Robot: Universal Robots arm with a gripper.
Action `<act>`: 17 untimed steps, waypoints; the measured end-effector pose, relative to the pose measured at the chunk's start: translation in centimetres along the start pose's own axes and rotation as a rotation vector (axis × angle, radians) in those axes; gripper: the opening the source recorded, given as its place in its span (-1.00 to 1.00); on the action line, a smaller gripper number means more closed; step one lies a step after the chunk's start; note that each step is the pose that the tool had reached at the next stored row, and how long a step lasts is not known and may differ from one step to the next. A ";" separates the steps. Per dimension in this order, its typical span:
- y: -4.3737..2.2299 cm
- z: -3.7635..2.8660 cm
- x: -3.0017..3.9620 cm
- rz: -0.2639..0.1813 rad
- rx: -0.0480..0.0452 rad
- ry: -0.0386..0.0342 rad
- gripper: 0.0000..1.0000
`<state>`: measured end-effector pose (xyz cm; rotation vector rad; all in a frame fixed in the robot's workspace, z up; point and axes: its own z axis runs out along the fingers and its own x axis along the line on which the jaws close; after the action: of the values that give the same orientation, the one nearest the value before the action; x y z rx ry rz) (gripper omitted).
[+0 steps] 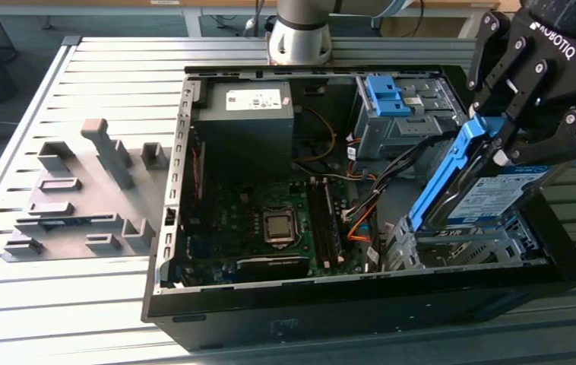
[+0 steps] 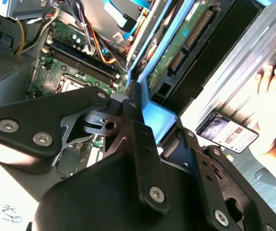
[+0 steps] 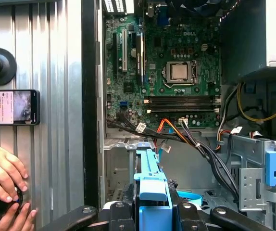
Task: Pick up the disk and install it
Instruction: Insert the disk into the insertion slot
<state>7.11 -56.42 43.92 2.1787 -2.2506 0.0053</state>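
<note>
Sitting on a ribbed metal counter (image 1: 85, 296): an open computer case (image 1: 369, 312). Hanging tilted, long axis steeply down toward the drive cage (image 1: 466, 247) directly beneath: the disk (image 1: 481, 186), clamped in the hand (image 1: 531, 137).

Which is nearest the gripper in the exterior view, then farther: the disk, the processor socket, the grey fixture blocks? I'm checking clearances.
1. The disk, held tilted in the gripper, at the exterior view's right.
2. The processor socket, mid-case on the motherboard.
3. The grey fixture blocks, outside the case on the table, at the exterior view's left.
</note>
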 end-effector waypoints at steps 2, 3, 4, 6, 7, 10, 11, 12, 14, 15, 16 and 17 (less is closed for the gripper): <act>0.00 0.19 0.00 0.000 0.0000 0.0001 -0.27; 0.00 0.28 0.00 0.000 0.0000 0.0001 -0.27; 0.00 0.37 0.02 0.000 0.0000 -0.0001 -0.27; 0.00 0.53 0.07 0.000 0.0000 0.0000 -0.27; 0.00 0.61 0.11 0.000 0.0000 0.0001 -0.27; -0.01 0.86 0.21 0.000 0.0000 0.0001 -0.27; -0.01 0.93 0.23 0.000 0.0000 0.0001 -0.27; -0.01 0.99 0.24 0.000 0.0000 0.0002 -0.27; -0.01 1.16 0.24 0.000 0.0000 0.0001 -0.27; -0.01 1.27 0.24 0.000 0.0000 0.0001 -0.27; -0.01 1.32 0.24 0.000 0.0000 0.0001 -0.27; -0.01 1.32 0.24 0.000 0.0000 0.0002 -0.27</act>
<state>7.11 -56.67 42.60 2.1785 -2.2505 0.0056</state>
